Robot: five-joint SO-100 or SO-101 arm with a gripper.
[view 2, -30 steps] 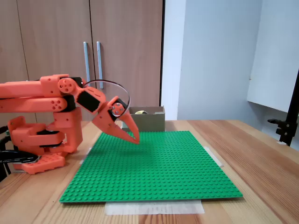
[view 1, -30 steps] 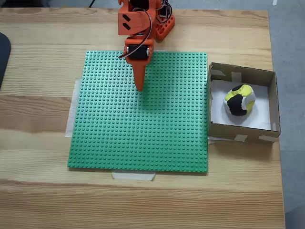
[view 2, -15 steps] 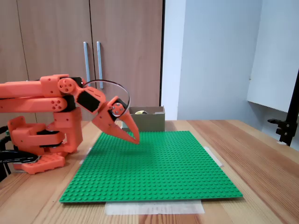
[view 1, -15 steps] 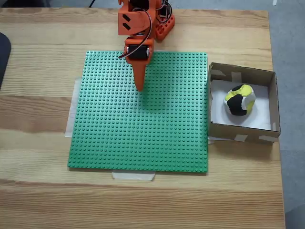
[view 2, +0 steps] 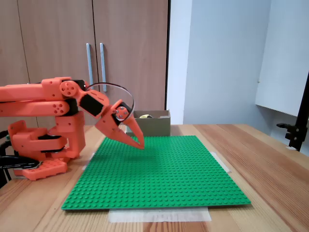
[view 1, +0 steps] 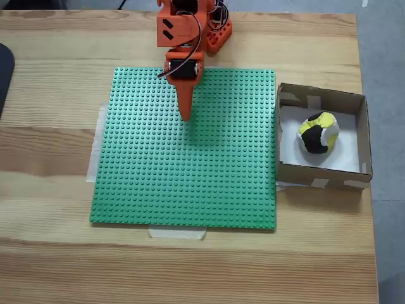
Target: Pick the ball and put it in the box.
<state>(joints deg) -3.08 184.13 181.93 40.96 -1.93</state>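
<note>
The ball [view 1: 317,132], patched yellow, white and black, lies inside the box [view 1: 356,129], a shallow brown cardboard box with a white bottom at the right of the table. From the side, the box [view 2: 154,125] stands at the far end with the top of the ball [view 2: 147,116] just peeking over its wall. My orange gripper [view 1: 185,114] hangs over the upper middle of the green studded plate [view 1: 183,177], well left of the box, its fingers together with nothing between them. In the side-on fixed view the gripper [view 2: 140,144] points down just above the plate [view 2: 159,174].
The arm's orange base [view 2: 41,145] stands at the plate's back edge. A dark object [view 1: 4,69] sits at the table's left edge. Wooden cabinet doors [view 2: 96,58] rise behind the table. Bare wood surrounds the plate, which is taped down.
</note>
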